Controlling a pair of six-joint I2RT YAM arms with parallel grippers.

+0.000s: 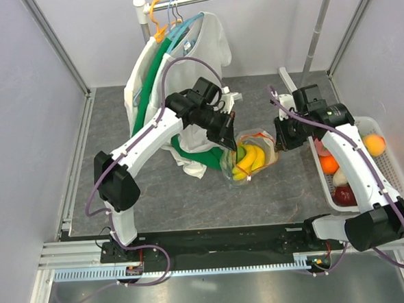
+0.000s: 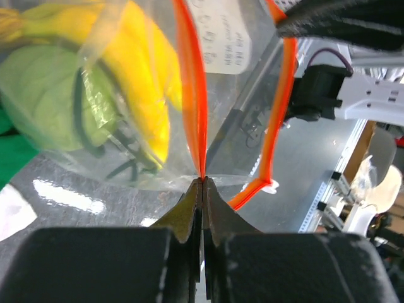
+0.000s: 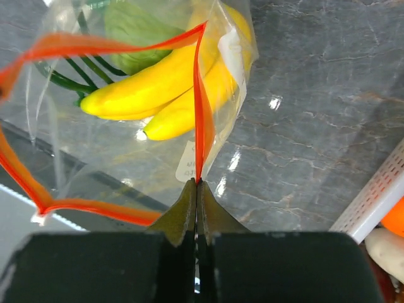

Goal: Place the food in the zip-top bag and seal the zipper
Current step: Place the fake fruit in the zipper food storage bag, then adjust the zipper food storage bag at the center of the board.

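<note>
The clear zip-top bag (image 1: 250, 159) hangs between my two grippers above the grey table, its mouth open. It holds yellow bananas (image 1: 249, 161) and green onions (image 3: 136, 28). My left gripper (image 2: 202, 181) is shut on the red-orange zipper strip (image 2: 191, 82) at one side of the mouth. My right gripper (image 3: 197, 182) is shut on the zipper strip (image 3: 199, 107) at the other side. The white slider (image 2: 273, 185) shows at a bend of the strip in the left wrist view. More food, an orange (image 1: 329, 164), a white piece (image 1: 340, 179) and a red piece (image 1: 345, 195), lies in the white basket.
A white slatted basket (image 1: 387, 155) stands at the right edge of the table. A clothes rack (image 1: 179, 2) with white and green shirts (image 1: 176, 70) stands at the back, behind my left arm. Grey walls close in both sides.
</note>
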